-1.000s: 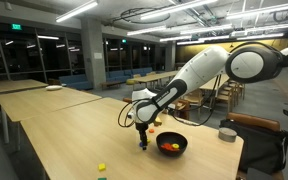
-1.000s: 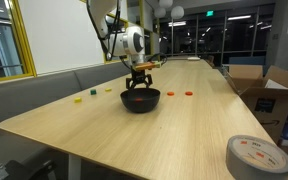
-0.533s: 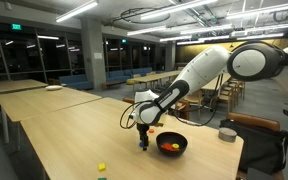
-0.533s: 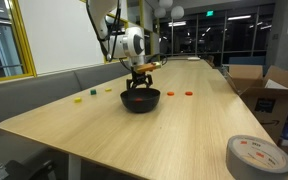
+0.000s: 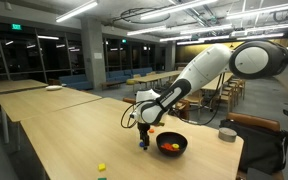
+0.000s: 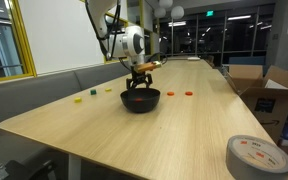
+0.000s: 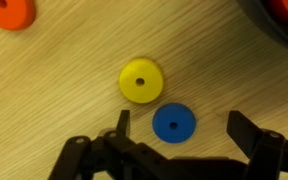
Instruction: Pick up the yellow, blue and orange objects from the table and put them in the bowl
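The blue flat holed disc (image 7: pixel 173 122) lies on the pale wooden table (image 7: pixel 64 100), framed by the wide-open, empty black gripper (image 7: pixel 178 118), a yellow disc (image 7: pixel 141 81) just beside at eleven o'clock; lowering and closing likely comes next.

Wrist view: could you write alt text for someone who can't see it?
An open end effector hangs over a pale wooden table, its two dark fingers either side of a small blue disc, with a yellow disc just beyond it. An orange disc lies at upper left; a black bowl's edge shows at upper right.
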You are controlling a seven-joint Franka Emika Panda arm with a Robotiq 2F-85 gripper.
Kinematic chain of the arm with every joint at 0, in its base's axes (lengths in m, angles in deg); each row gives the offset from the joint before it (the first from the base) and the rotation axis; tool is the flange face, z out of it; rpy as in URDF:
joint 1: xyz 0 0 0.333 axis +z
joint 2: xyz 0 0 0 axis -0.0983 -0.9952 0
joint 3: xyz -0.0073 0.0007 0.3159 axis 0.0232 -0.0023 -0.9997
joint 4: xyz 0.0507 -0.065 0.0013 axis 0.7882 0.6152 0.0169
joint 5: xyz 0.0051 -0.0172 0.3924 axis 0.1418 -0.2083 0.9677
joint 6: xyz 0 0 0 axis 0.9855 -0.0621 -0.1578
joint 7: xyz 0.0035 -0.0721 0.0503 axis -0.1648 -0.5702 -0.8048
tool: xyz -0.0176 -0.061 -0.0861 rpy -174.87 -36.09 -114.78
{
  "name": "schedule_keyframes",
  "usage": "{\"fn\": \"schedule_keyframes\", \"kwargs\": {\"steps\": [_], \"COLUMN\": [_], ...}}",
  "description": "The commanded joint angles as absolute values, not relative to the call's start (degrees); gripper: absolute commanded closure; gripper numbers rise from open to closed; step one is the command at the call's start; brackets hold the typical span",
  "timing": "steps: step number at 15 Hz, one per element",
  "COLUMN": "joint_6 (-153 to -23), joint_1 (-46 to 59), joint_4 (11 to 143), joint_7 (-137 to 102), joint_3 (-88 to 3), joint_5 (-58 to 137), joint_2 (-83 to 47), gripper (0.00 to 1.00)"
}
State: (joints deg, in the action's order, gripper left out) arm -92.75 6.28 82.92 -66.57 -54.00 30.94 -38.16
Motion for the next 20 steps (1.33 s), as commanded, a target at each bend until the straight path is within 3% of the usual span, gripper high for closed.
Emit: {"fn": "schedule_keyframes", "kwargs": {"steps": [1,7,8,10,16,20], "joint_6": [-92.17,-91.42,-91.32,-91.07,-90.16,-88.71], "joint_1": [4.39,3.79,3.77,3.85,3.99,4.37], "joint_4": [83.98,83.21,83.14,83.02,82.91,83.52], "joint_7": [-69.57,-71.05,-71.22,-71.34,-71.41,-70.68], "joint_3": [-55.95,-56.46,-56.46,-56.34,-56.26,-56.03], "joint_5": [32.79,34.05,34.21,34.23,34.32,34.16], "joint_2": [-36.26,-36.72,-36.77,-36.83,-36.52,-35.03], "gripper": [0.00,0.00,0.25,0.34,0.80,0.75]}}
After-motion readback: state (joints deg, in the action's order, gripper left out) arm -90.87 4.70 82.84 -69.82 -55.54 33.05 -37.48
